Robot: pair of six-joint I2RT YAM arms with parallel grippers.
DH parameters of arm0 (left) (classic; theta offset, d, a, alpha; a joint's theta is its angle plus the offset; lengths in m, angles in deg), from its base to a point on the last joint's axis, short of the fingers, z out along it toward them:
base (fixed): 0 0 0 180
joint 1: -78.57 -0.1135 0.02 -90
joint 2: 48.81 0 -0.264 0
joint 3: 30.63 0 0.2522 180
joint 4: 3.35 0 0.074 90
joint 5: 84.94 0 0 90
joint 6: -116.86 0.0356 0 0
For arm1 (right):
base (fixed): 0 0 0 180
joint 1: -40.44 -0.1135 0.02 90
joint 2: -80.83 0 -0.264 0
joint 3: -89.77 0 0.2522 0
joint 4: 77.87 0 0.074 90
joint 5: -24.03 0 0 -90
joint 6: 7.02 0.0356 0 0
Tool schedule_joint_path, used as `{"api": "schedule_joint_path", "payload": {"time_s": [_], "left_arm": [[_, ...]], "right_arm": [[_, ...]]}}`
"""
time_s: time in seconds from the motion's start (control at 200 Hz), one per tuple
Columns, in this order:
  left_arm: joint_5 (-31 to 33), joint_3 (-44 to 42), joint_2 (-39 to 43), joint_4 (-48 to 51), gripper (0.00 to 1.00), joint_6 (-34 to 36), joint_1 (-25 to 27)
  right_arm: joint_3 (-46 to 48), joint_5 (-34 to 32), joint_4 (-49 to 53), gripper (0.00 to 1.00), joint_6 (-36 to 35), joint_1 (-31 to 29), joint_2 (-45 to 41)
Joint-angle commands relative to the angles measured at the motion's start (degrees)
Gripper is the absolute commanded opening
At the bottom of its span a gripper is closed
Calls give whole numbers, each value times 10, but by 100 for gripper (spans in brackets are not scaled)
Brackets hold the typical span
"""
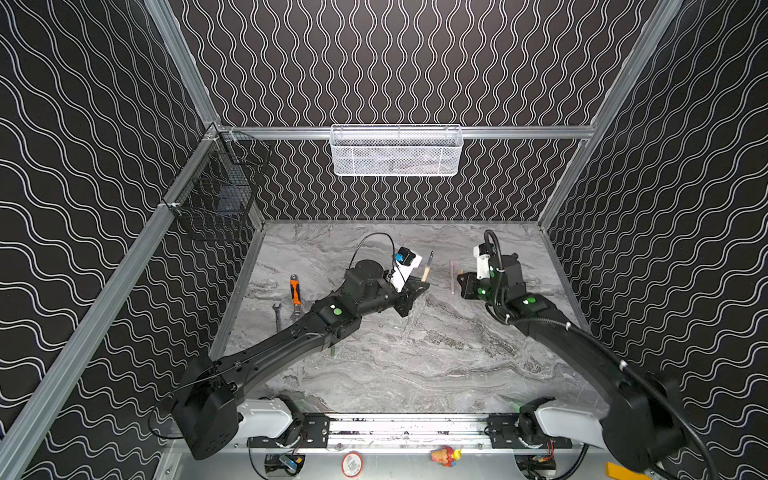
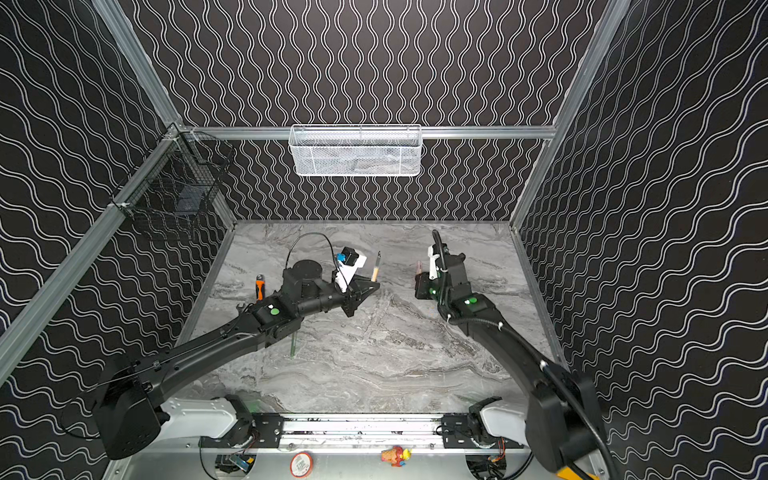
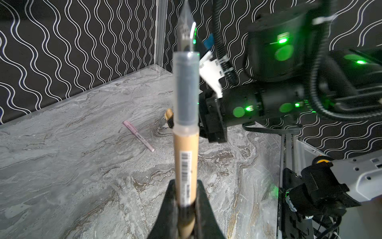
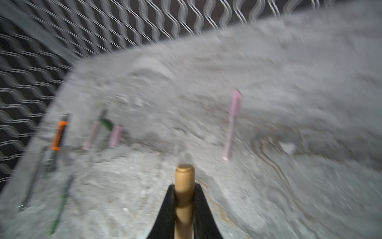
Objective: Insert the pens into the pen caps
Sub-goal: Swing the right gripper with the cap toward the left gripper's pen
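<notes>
Above the middle of the grey marbled table (image 1: 415,365), my left claw (image 3: 186,187) is clamped on the lower barrel of the tan stick pen (image 3: 186,161), whose clear grey grip section and dark tapered tip point away from the wrist. My right claw (image 4: 184,189) is clamped on the short tan tube cap (image 4: 184,180), which is near the pen tip but apart from it. I judge the step in hand to be mating the cap to the tip. First, confirm which end of the cap is open. The right wrist view is blurred and the exposed end looks closed, so I cannot tell. If the mouth faces into my claw, regrip before approaching. Next, bring both axes onto one line, with the mouth facing the tip. Advance along that line only, because side load could skew the pen in my grip. Press until the cap seats on the grip section. Stay clear of the pale pink pen (image 1: 452,277) lying on the table just beside my right claw.
</notes>
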Motion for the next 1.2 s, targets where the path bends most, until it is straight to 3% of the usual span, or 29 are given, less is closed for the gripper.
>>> {"api": "schedule_joint_path", "payload": {"time_s": [0.0, 0.205, 0.495, 1.196], "left_arm": [[4, -8, 7, -48, 0, 7, 0], [18, -21, 19, -64, 0, -1, 1], [15, -21, 15, -68, 0, -7, 1], [3, -17, 10, -66, 0, -11, 1]], "right_arm": [[25, -3, -148, 14, 16, -26, -48], [23, -32, -222, 13, 2, -86, -96], [-18, -46, -261, 14, -21, -121, -124], [-96, -7, -275, 14, -29, -158, -51]]}}
